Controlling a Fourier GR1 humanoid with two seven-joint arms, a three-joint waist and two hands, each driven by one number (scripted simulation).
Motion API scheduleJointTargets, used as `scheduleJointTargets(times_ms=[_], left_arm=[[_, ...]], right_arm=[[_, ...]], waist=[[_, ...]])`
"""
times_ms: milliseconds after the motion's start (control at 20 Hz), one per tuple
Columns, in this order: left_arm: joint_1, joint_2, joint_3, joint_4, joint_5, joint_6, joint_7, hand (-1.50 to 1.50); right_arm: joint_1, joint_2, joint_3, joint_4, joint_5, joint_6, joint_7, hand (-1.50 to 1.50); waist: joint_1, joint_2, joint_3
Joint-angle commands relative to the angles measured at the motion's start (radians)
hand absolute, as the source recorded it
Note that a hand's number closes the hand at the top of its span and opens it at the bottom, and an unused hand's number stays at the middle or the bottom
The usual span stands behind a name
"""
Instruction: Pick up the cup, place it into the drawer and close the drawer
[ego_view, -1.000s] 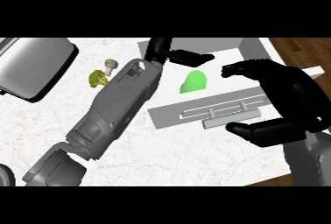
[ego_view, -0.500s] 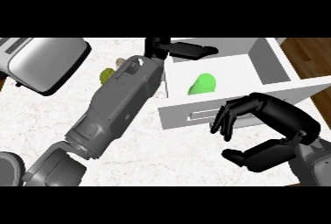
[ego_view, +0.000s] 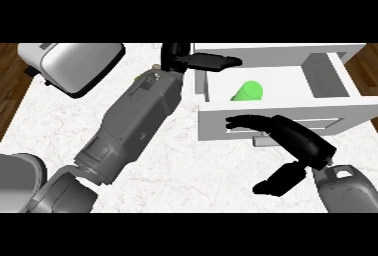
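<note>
The green cup (ego_view: 248, 91) lies on its side inside the open white drawer (ego_view: 221, 112), near its front wall. My left hand (ego_view: 198, 60) reaches across the counter to the drawer's back left corner, with straight fingers (ego_view: 218, 62) over the rim and holding nothing. At the drawer's front panel is my right hand (ego_view: 297, 141). Its fingers (ego_view: 244, 121) are stretched out against the panel and its thumb (ego_view: 276, 181) hangs below, apart from it.
A silver toaster (ego_view: 71, 65) stands at the back left of the white marble counter (ego_view: 184, 165). My left forearm (ego_view: 133, 125) crosses the counter's middle diagonally. Dark wood floor (ego_view: 11, 70) shows past the counter's left edge.
The right hand has moved from beside the drawer's front onto its front panel. The cup stays in the drawer. The left hand keeps its place at the drawer's back corner.
</note>
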Motion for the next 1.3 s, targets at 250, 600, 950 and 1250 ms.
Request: scheduleJointTargets(times_ms=[250,600,950,1250], left_arm=[[0.117,0.064,0.023,-0.111,0.029,-0.100,-0.002,-1.50],[0.238,0.100,0.012,-0.200,0.022,-0.127,-0.008,-1.50],[0.293,0.136,0.002,-0.268,0.027,-0.179,0.018,-1.50],[0.355,0.188,-0.004,-0.307,0.029,-0.233,0.027,-1.50]], right_arm=[[-0.129,0.043,0.085,0.508,0.253,-0.106,-0.200,-1.50],[-0.309,0.080,-0.001,0.925,0.317,-0.266,-0.399,1.50],[-0.511,0.046,-0.160,1.124,0.254,-0.339,-0.499,1.50],[-0.620,-0.024,-0.257,1.204,0.206,-0.358,-0.476,1.50]], waist=[[0.100,-0.007,0.001],[0.136,0.002,0.003],[0.174,0.017,0.005],[0.213,0.028,0.004]])
